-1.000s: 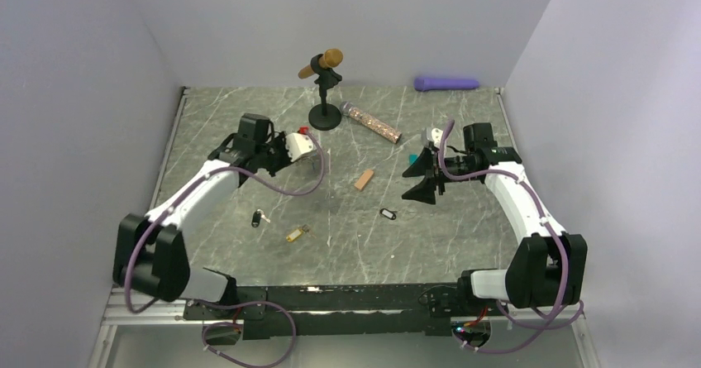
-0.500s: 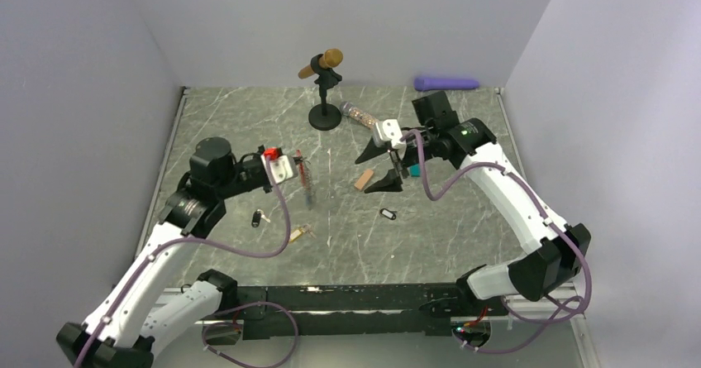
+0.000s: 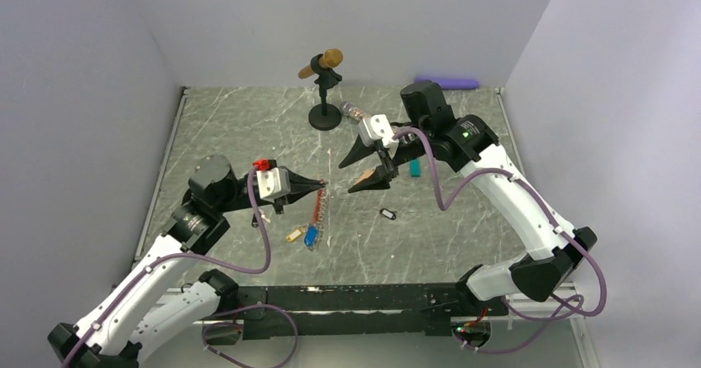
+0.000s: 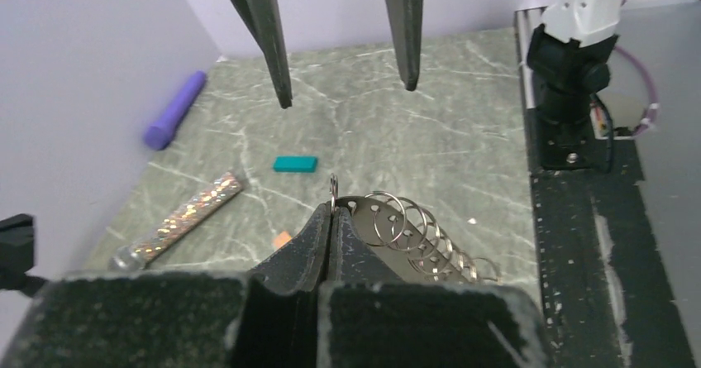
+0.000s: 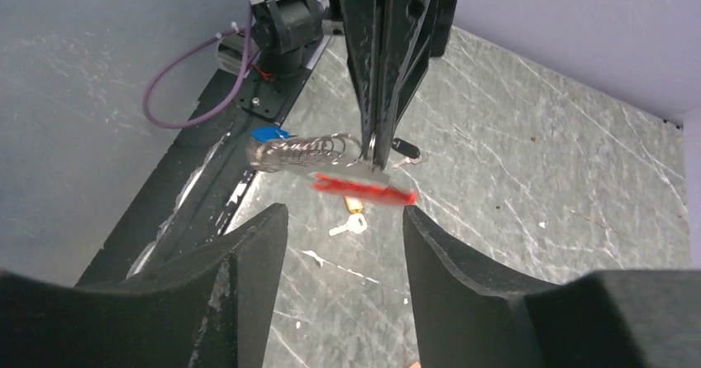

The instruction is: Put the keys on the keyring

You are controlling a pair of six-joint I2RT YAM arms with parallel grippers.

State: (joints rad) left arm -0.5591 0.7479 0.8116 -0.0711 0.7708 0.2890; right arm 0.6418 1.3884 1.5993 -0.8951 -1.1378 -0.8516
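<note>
My left gripper (image 3: pixel 321 185) is shut on the top ring of the keyring (image 3: pixel 317 207), which hangs from it above the table. In the left wrist view the silvery coil (image 4: pixel 413 231) trails off to the right of the shut tips (image 4: pixel 332 207). In the right wrist view the coil (image 5: pixel 306 151), the red clip (image 5: pixel 364 189) and a blue-tagged key (image 5: pixel 269 134) hang from it. My right gripper (image 3: pixel 350 175) stands open and empty, facing the keyring, a short way off (image 5: pixel 343 215). A yellow-tagged key (image 3: pixel 293 236) and a black-tagged key (image 3: pixel 388 214) lie on the table.
A microphone stand (image 3: pixel 325 118) and a glittery tube (image 3: pixel 350 110) are at the back, with a purple cylinder (image 3: pixel 450 83) by the far wall. A teal block (image 3: pixel 414 168) lies under the right arm. A tan block (image 4: pixel 282 238) shows past the left fingers.
The left arm has swung toward the table's middle and front with the keyring hanging from it. The right gripper has moved left to face it, and its jaws have narrowed a little.
</note>
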